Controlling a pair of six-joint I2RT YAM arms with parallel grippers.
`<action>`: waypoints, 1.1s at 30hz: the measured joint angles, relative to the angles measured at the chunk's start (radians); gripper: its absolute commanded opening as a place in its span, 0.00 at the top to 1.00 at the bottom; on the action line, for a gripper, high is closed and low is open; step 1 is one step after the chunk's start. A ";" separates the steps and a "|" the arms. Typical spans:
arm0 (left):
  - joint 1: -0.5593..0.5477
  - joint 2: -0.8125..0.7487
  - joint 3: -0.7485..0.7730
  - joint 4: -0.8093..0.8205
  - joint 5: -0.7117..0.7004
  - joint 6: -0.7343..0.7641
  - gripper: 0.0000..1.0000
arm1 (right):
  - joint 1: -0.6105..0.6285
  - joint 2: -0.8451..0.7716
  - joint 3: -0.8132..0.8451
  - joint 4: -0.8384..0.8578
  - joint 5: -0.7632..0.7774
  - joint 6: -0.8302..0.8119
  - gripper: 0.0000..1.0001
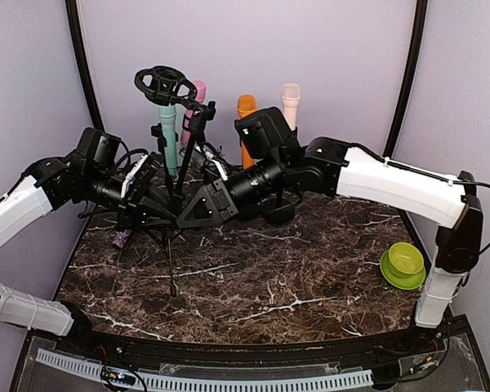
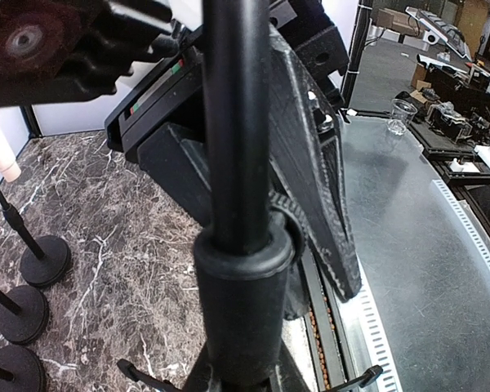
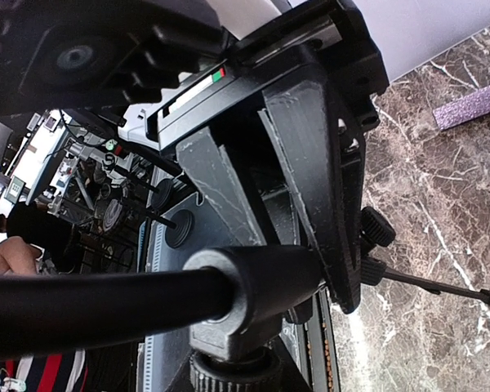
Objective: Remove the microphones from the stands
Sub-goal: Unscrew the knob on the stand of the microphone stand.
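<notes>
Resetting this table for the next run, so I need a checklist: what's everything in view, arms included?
teal microphone: one, teal, back left under ring mount
pink microphone: one, pink, right of the teal
orange microphone: one, orange, back centre
cream microphone: one, cream, right of orange
ring mount: one, black, back left
tripod stand: one, black, left of centre
bowl: one, maybe two stacked, lime green, right side
strip: one, purple, left edge
table: one, dark marble
left gripper: black, shut on tripod stand
right gripper: black, at the stand, grip unclear
</notes>
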 measured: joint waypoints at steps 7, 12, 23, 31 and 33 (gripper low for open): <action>0.000 0.000 0.000 -0.010 -0.010 0.014 1.00 | 0.000 0.021 0.023 -0.027 -0.019 0.013 0.64; -0.005 0.000 0.000 -0.016 -0.017 0.017 1.00 | 0.000 0.029 0.040 -0.024 -0.027 0.009 0.70; -0.011 -0.002 0.000 -0.021 -0.005 -0.011 1.00 | -0.004 0.051 0.078 -0.038 -0.039 0.003 0.78; -0.011 -0.002 0.000 -0.012 0.015 -0.074 1.00 | -0.005 0.048 0.077 -0.029 -0.056 0.005 0.70; -0.011 -0.002 0.000 -0.012 0.018 -0.081 1.00 | -0.005 0.044 0.071 -0.021 -0.057 0.006 0.73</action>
